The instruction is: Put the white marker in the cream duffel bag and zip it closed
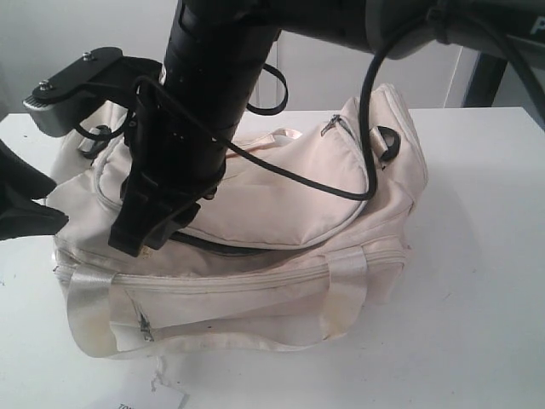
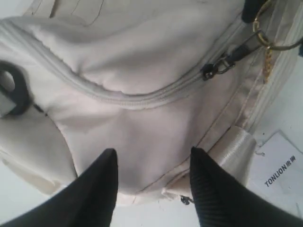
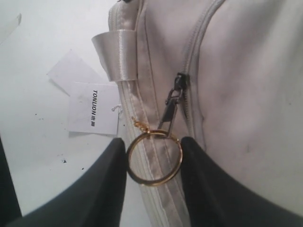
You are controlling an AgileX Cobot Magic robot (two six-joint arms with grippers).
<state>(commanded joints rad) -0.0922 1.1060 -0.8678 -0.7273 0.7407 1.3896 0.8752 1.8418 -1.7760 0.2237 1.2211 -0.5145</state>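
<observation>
Though nowhere in view, white marker judged inside cream duffel bag (image 1: 255, 298) on worktop (image 1: 477, 256). Right pincer (image 3: 154, 142): pinching gold zip ring (image 3: 154, 183) at bag's near-left end; curved zip (image 1: 230, 244) running right from there, gaping. Left pincer (image 2: 154, 151): spread, farther from ring.

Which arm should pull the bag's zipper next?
Probably right. The right gripper has the zipper's gold ring right between its fingers. The left gripper hangs open over plain fabric of the cream duffel bag, away from the ring.
</observation>
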